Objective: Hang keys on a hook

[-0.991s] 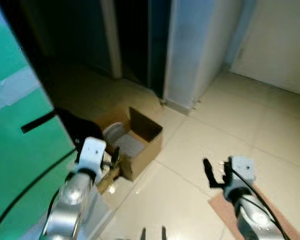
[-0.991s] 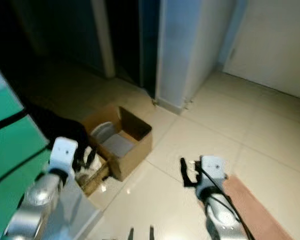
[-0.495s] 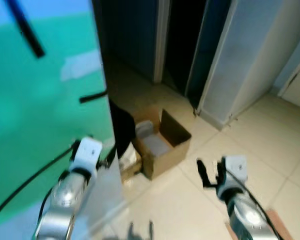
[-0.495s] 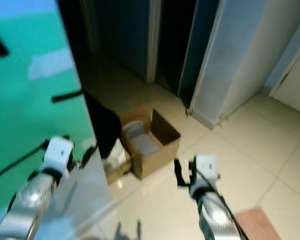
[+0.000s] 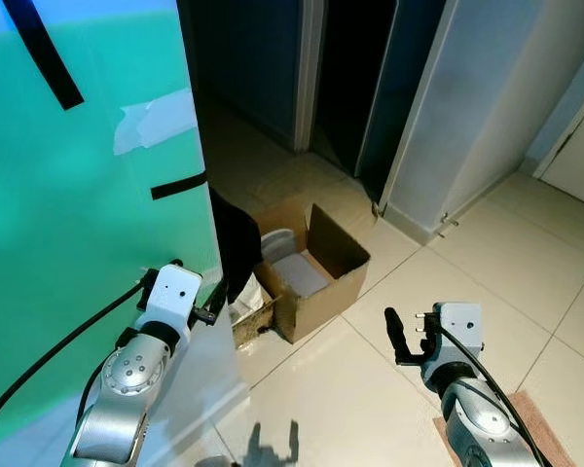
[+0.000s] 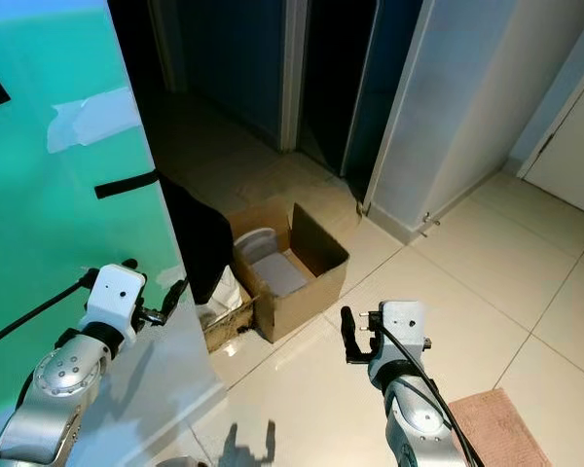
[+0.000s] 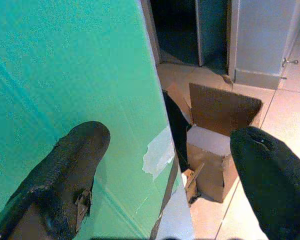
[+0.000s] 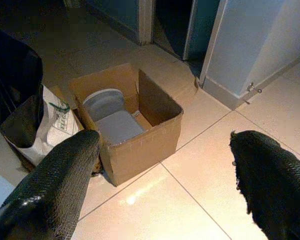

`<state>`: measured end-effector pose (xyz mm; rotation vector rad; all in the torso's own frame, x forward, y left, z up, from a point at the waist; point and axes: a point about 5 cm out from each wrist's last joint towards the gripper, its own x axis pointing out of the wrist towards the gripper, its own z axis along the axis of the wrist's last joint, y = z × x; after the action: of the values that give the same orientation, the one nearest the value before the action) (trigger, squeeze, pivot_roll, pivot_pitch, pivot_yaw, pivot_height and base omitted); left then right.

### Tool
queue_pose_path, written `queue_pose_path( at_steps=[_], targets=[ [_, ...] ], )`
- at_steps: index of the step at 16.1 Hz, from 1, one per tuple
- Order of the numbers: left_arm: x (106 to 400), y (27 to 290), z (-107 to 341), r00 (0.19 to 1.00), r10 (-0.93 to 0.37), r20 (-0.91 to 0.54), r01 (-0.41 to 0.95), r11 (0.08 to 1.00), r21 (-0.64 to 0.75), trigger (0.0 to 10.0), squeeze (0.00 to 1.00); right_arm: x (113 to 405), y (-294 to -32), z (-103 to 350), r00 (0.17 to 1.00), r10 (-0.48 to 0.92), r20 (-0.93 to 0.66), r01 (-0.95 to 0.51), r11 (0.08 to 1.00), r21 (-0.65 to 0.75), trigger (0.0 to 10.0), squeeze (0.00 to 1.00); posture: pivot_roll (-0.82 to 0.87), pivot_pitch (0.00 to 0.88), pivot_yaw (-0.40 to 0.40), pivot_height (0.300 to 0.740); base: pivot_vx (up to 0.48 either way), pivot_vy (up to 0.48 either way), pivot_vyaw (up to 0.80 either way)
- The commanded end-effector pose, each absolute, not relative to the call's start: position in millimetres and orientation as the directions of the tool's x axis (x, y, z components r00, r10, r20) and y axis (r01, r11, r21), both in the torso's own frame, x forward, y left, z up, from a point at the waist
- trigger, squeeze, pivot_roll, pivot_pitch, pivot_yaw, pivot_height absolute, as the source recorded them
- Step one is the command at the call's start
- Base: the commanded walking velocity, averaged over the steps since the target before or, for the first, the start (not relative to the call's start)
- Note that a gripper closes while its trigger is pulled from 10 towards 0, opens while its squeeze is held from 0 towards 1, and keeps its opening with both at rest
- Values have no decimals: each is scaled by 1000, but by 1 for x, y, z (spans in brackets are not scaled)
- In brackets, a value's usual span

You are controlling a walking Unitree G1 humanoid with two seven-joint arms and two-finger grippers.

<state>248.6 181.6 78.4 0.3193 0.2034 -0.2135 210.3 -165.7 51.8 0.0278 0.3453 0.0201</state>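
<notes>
My left gripper (image 5: 217,298) is held up beside the edge of a tall green panel (image 5: 78,224). In the left wrist view its fingers (image 7: 75,165) stand wide apart, and the gripper (image 7: 170,140) is open with nothing between them. My right gripper (image 5: 409,336) hovers over the tiled floor, to the right of an open cardboard box (image 5: 316,272). The right wrist view looks down at that box (image 8: 125,125), and the gripper (image 8: 165,145) is open and holds nothing.
The green panel carries black tape strips (image 5: 178,185) and a pale patch (image 5: 156,117). A black bag (image 5: 236,243) and a white bag (image 8: 52,122) lie against the box. Behind it are a dark doorway (image 5: 355,78) and a white wall (image 5: 496,107). A brown mat (image 5: 550,433) lies at the right.
The camera has swung left and steadied, bringing more of the green panel into view. Both arms keep the same raised pose with their fingers apart.
</notes>
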Motion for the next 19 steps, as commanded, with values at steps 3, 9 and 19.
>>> queue_pose_path(
  at_steps=[3,9,19],
  targets=[
    [249,181,77,953,-190,-236,256,922,291,10000,0,210,-168,53,944,0,-331,7,1000,20,10000,1000,-96,0,-11,740,-291,0,0],
    [254,182,80,949,-210,-235,277,912,304,10000,0,208,-164,51,941,25,-339,-20,1000,17,10000,1000,-105,0,25,740,-42,0,400],
    [251,192,76,957,-140,-255,209,941,267,10000,0,205,-157,52,919,96,-381,-98,995,14,10000,1000,-91,0,25,740,0,0,800]
  ],
)
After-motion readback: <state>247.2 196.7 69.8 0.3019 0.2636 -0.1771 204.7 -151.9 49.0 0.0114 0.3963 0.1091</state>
